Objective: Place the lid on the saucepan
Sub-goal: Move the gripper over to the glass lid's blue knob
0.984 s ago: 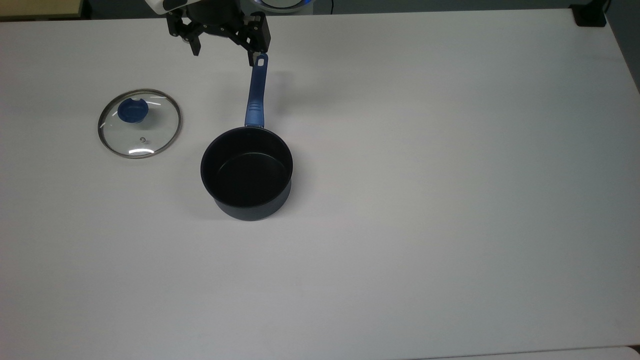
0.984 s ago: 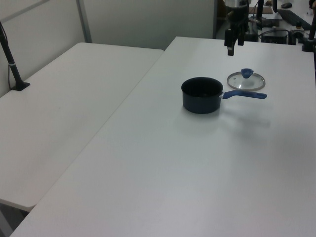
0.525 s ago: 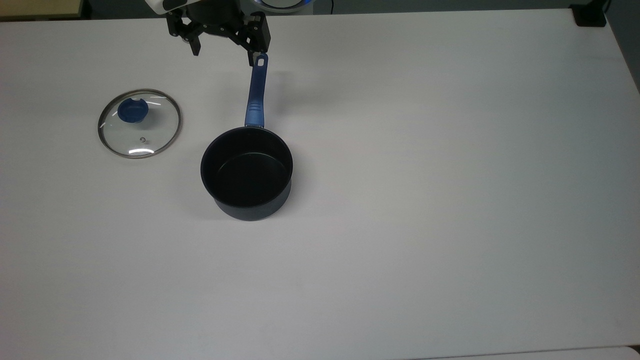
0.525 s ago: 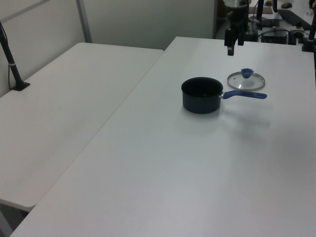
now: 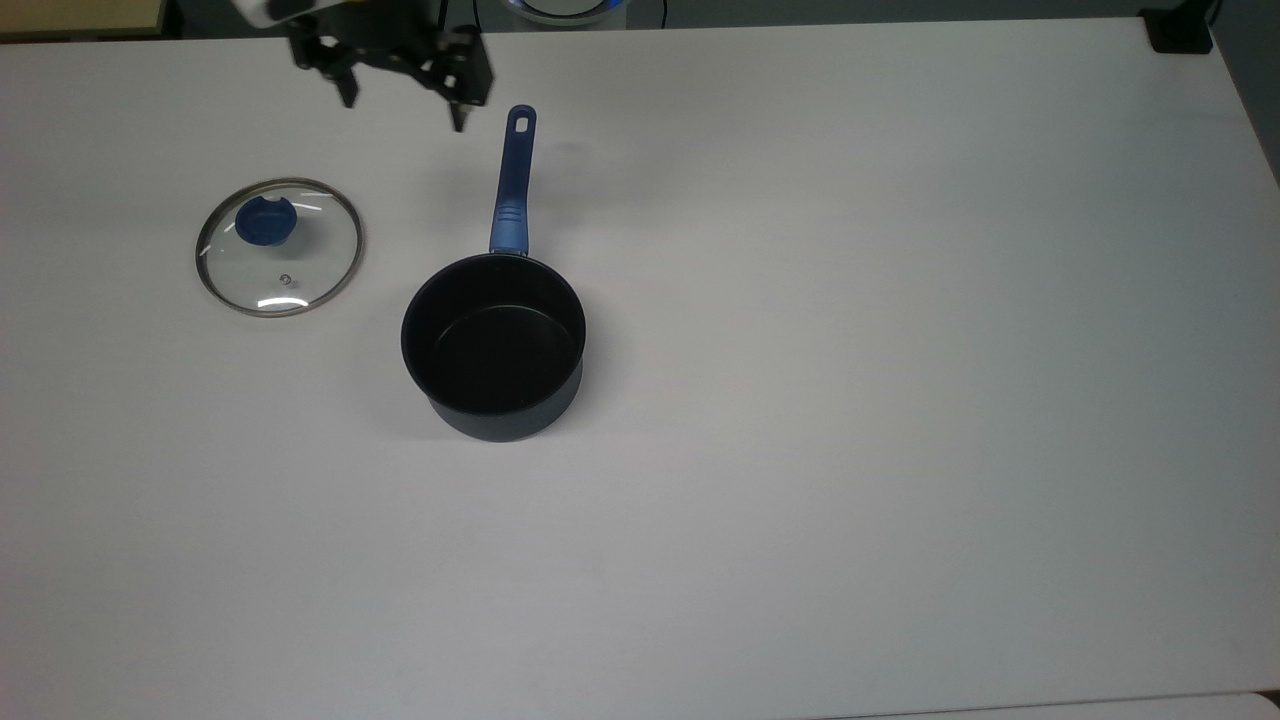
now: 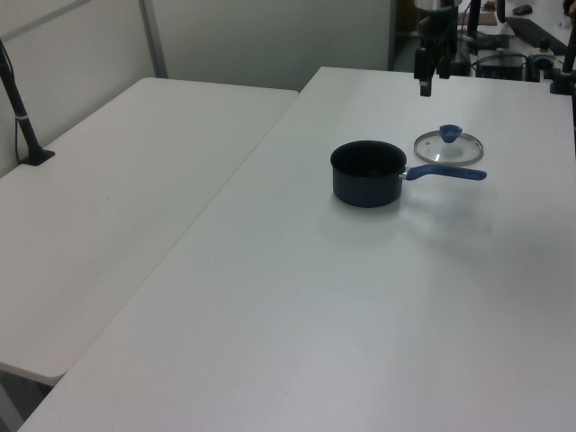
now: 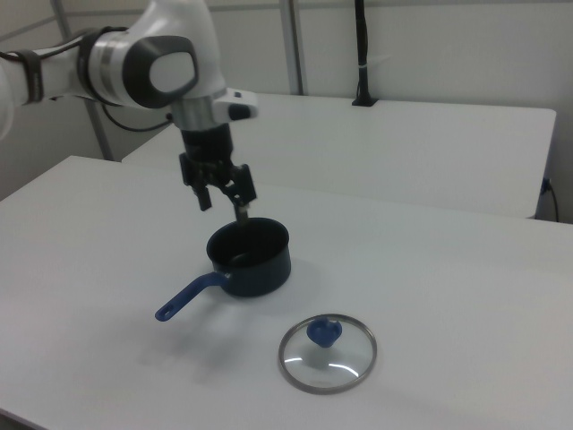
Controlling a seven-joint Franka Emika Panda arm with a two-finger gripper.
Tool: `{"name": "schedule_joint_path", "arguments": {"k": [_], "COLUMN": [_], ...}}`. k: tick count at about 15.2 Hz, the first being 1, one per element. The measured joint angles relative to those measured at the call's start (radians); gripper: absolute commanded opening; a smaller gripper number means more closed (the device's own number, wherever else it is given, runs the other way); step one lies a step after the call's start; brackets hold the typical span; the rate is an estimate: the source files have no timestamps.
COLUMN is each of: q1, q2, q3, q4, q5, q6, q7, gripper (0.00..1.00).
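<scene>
The lid, clear glass with a metal rim and a blue knob, lies flat on the white table at the top view's left. The saucepan stands upright to its right, black inside, with its blue handle pointing to the far edge. My gripper hangs open and empty above the table near the far edge, between the handle's end and the lid. In the right view the gripper is above and behind the saucepan, with the lid nearer the camera. The left view has the gripper above the lid.
The white table stretches wide to the top view's right and front. A black object sits at its far right corner. In the left view a second white table adjoins on the left, bearing a black post.
My gripper has moved to the top view's left, off the handle's end and nearer the lid. Lid and saucepan have not moved.
</scene>
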Motion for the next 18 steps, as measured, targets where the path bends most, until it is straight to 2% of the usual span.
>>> {"name": "schedule_joint_path", "arguments": {"k": [6,10,12,18], "q1": [-0.004,-0.009,-0.028,-0.049], "q2": [0.030,0.085,0.106,0.139], "q3": [-0.121,-0.215,-0.236,-0.240], "q4": [0.000,-0.009,-0.016,-0.120], "q5": [0.000,0.000,0.000,0.000], "q6": [0.016,0.094,0.132,0.284], "q7": [-0.129,-0.180,-0.231,-0.248], "gripper": [1.00,1.00,1.00,1.00]}}
